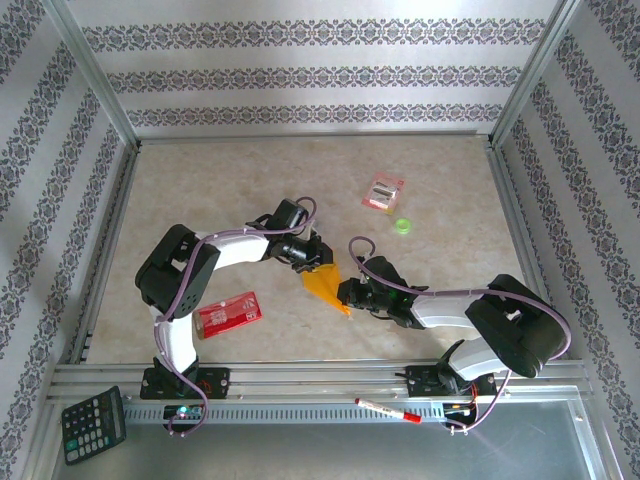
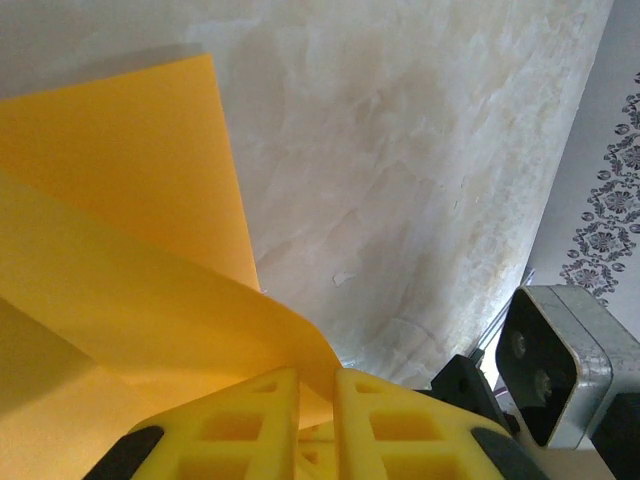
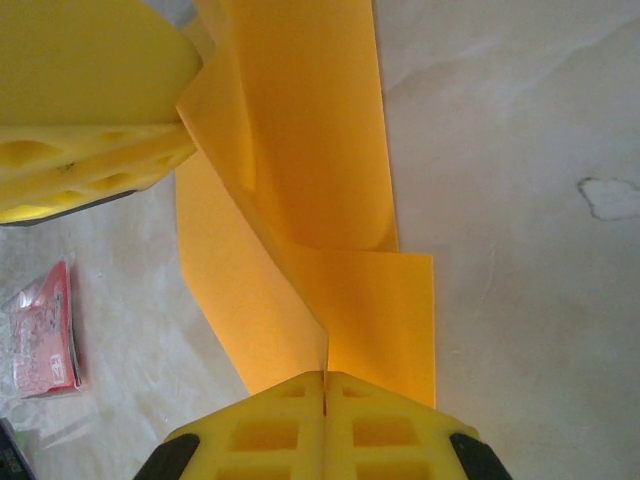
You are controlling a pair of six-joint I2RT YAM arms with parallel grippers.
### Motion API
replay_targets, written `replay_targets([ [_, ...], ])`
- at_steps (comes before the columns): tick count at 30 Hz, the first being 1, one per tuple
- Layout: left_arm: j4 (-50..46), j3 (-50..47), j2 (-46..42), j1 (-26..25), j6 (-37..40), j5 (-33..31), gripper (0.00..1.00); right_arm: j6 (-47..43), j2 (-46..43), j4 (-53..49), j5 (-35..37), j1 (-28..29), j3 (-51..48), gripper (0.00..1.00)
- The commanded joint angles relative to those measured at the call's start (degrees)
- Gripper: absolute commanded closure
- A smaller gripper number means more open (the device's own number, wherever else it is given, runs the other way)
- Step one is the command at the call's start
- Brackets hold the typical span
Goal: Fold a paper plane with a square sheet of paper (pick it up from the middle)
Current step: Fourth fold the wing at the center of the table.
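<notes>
Beige tabletop (image 1: pixel 200 190), calculator (image 1: pixel 93 428) overhead; folded sheet (image 3: pixel 300 150) wrist-close.

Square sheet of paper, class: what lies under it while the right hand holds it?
Beige marbled table shows around the sheet of paper; the patch directly beneath it is covered.

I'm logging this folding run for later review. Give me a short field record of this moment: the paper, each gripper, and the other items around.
paper: orange-yellow paper sheet, middle of the table, bent over in a curl, no plane shape yet
left gripper: part open around one part of the sheet
right gripper: shut on another part of the sheet
on table: red packet near left; pink-and-white packet and small green object farther back, right
front ledge: calculator left, red marker right
</notes>
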Motion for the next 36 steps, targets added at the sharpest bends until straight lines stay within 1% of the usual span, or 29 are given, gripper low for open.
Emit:
replay_targets([
  [1,1.36,0.91,1.88,1.00,-0.67,-0.76,0.85,0.49,0.65,1.43,1.33,0.41,-0.43,1.00],
  [6,0.56,0.23,3.13,1.92,0.44,-2.04,0.89,0.82,0.88,1.45,1.59,0.43,-0.43,1.00],
  [10,-0.38,-0.48,3.40,2.74,1.69,-3.03,0.92,1.30,0.47,1.43,2.10,0.35,-0.43,0.96],
  [12,-0.80,-0.93,3.71,3.07,2.35,-3.29,0.94,1.30,-0.06,1.15,2.17,0.16,-2.01,0.94],
  [26,-1.50,-2.15,5.61,4.16,4.59,-4.15,0.98,1.24,-2.27,0.55,1.62,-0.15,-2.42,0.87],
  [32,-1.94,-2.06,5.95,4.09,5.15,-4.26,1.00,0.25,-6.35,-2.21,0.89,-1.34,-2.80,0.82],
  [36,-2.24,-2.08,6.19,4.17,5.50,-4.51,1.00,-1.92,-10.79,-7.41,1.49,-1.83,-2.50,0.80],
])
